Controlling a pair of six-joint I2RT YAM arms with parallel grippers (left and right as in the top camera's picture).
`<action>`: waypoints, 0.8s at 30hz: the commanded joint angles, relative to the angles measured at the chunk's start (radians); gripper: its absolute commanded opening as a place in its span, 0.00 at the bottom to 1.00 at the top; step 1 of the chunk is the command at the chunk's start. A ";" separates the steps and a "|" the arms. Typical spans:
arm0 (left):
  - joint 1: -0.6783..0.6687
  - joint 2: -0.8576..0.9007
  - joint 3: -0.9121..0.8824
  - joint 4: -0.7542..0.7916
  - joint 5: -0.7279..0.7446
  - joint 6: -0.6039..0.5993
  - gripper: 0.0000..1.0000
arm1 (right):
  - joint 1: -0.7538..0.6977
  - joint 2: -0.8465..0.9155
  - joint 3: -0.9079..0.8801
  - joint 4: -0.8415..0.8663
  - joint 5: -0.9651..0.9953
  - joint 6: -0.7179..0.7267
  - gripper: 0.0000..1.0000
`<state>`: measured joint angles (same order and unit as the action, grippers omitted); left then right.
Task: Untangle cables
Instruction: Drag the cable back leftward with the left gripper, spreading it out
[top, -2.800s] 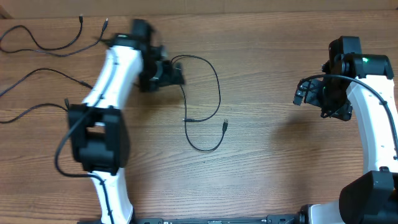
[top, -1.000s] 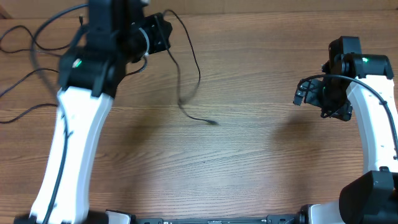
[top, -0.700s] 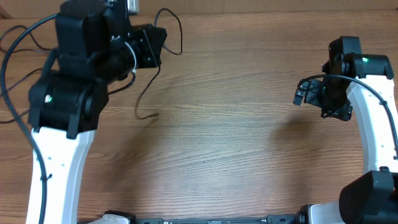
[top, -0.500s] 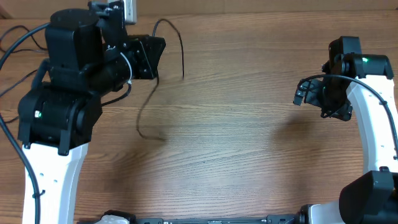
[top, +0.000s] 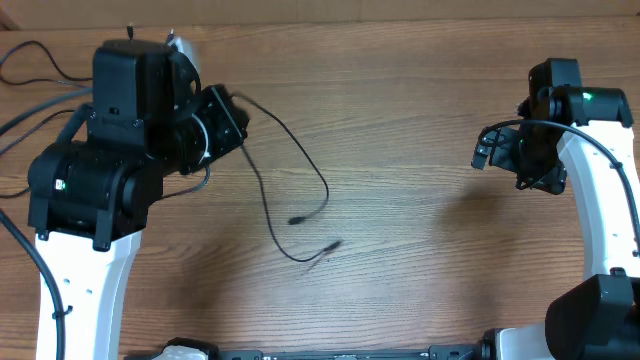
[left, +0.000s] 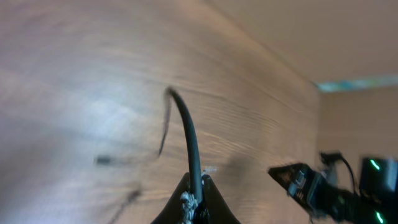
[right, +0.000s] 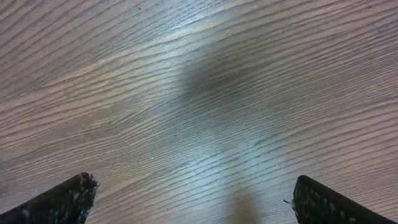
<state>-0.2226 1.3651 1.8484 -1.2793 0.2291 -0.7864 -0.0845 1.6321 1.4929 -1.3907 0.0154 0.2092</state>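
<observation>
Swung left gripper (top: 225, 120) back toward me, pinching black cable (top: 325, 188); both plug ends now trail ahead, apparently free of other cables (top: 30, 43) behind. Right gripper (right: 193, 199) idle, spread wide

cable (left: 191, 143) far end: blurred | right pincer (right: 196, 190): tips visible near bottom edge

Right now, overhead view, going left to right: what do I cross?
left gripper shut on the cable → black cable trailing onto the table → right gripper, open → right arm
</observation>
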 joint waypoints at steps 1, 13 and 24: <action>-0.006 -0.008 0.005 -0.044 -0.134 -0.164 0.05 | -0.003 0.001 -0.002 0.001 0.010 -0.002 1.00; 0.146 -0.008 0.004 -0.213 -0.246 -0.260 0.05 | -0.003 0.001 -0.002 0.001 0.010 -0.002 1.00; 0.483 0.015 0.003 -0.272 -0.297 -0.117 0.05 | -0.003 0.001 -0.002 0.001 0.010 -0.002 1.00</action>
<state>0.1951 1.3674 1.8484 -1.5314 -0.0051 -0.9760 -0.0849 1.6321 1.4929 -1.3914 0.0154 0.2089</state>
